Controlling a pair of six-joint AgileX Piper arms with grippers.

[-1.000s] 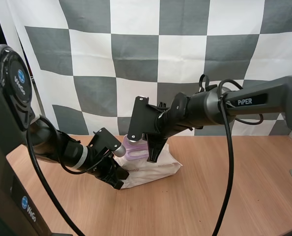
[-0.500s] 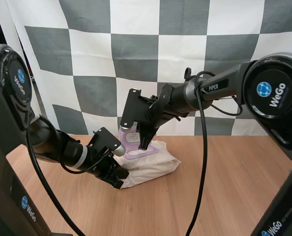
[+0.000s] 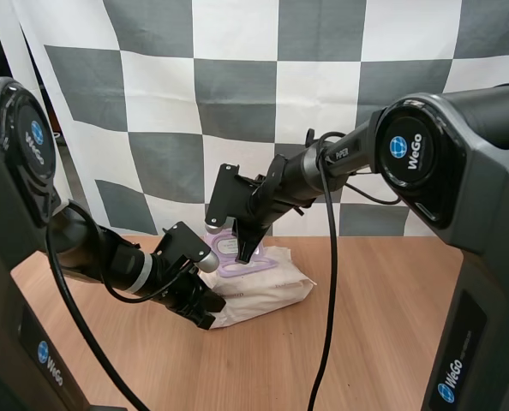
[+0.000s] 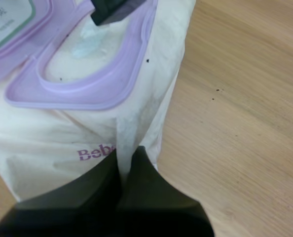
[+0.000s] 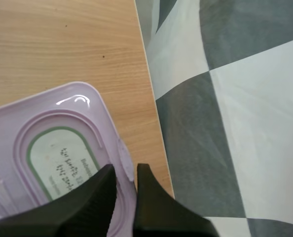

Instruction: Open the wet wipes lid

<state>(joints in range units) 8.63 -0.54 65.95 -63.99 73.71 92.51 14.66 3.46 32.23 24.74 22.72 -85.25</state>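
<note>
A white pack of wet wipes [image 3: 272, 287] lies on the wooden table [image 3: 392, 325]. My left gripper [image 3: 205, 315] is shut on the pack's near-left end; in the left wrist view its tips [image 4: 126, 157] pinch the wrapper's seam below the purple opening frame [image 4: 102, 86], where a wipe [image 4: 87, 42] shows. The purple lid [image 3: 224, 246] stands flipped up and back from the pack. My right gripper [image 3: 244, 253] is part open at the lid's edge; in the right wrist view its tips [image 5: 125, 170] stand apart around the rim of the lid [image 5: 62, 143].
Bare wooden table [image 5: 62, 39] stretches to the right of the pack and in front of it. The table's back edge runs close behind the lid.
My right gripper has swung left and back with the lid, folding it farther open. The left gripper and the pack have stayed put.
</note>
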